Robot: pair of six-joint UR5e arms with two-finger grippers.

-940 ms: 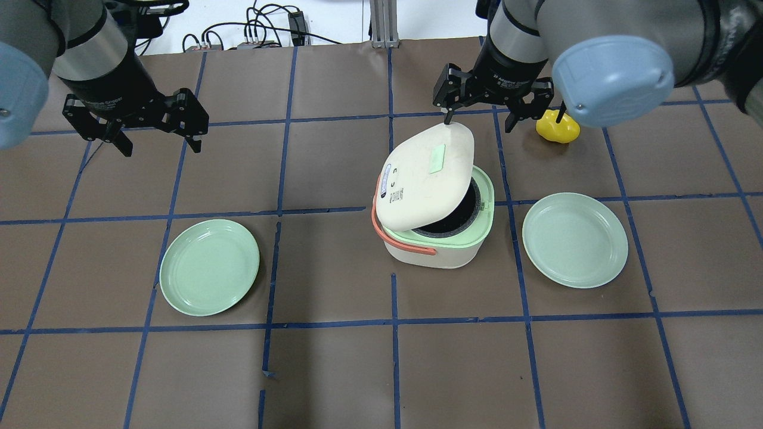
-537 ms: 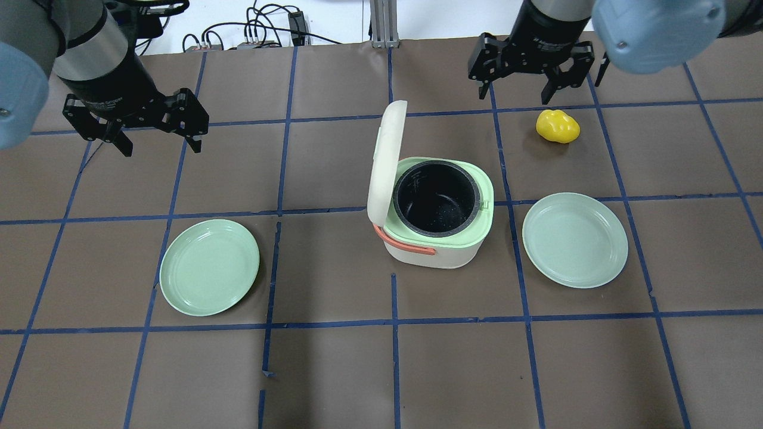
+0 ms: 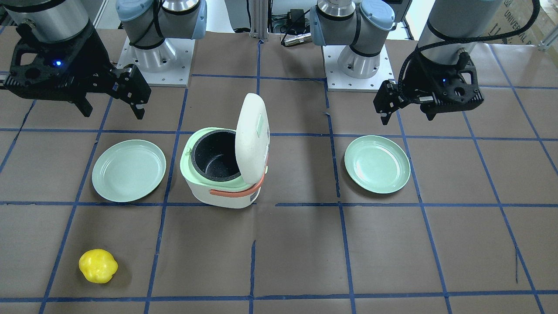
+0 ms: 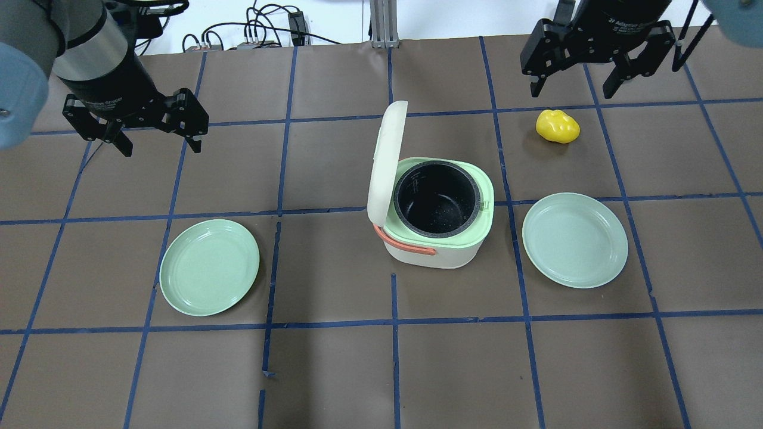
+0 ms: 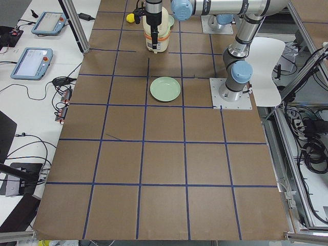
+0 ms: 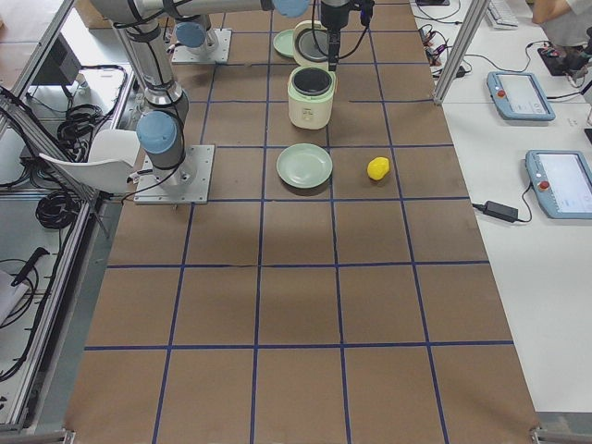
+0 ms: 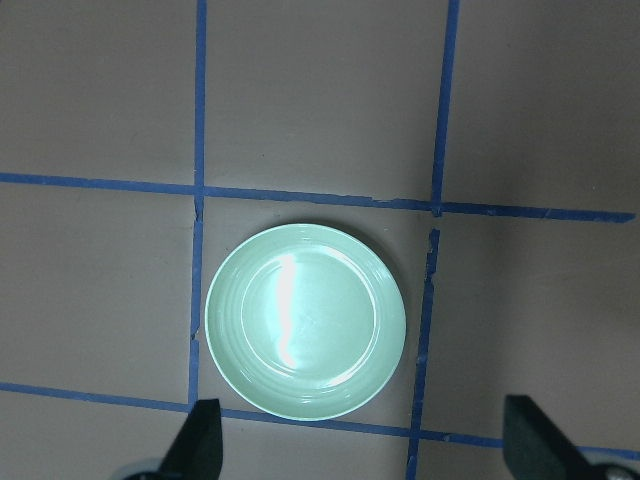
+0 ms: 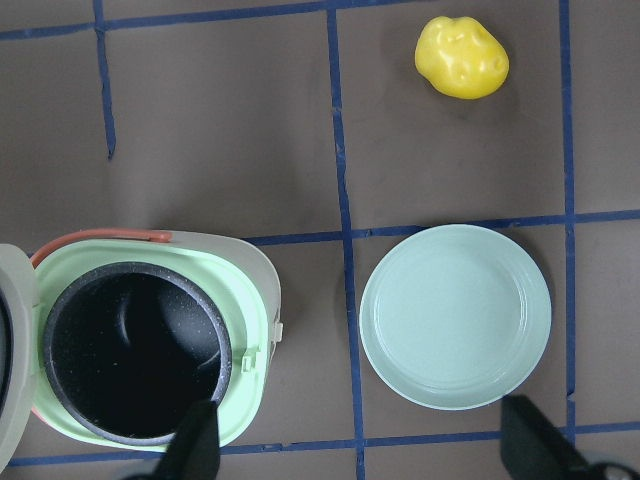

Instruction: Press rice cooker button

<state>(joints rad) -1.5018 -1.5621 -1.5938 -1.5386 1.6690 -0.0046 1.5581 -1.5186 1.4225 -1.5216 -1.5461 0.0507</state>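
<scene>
The cooker (image 4: 444, 253) sat mid-way along the counter (image 4: 334, 369), flanked by 2 things: a left plate (image 4: 208, 267) and a right plate (image 4: 575, 239). Its lid (image 4: 384, 161) stood upright on the hinge with the dark pot bare, so the release press looked done. Both grippers hung clear, fingers apart and empty: the right gripper (image 4: 570, 92) high near a yellow fruit (image 4: 557, 126), the left gripper (image 4: 161, 149) well off to the other side. The shell looked stiff, smooth and light; a sideways shove could slide it. Any further press belonged straight down on the small rim tab (image 4: 490, 205) opposite the hinge.
</scene>
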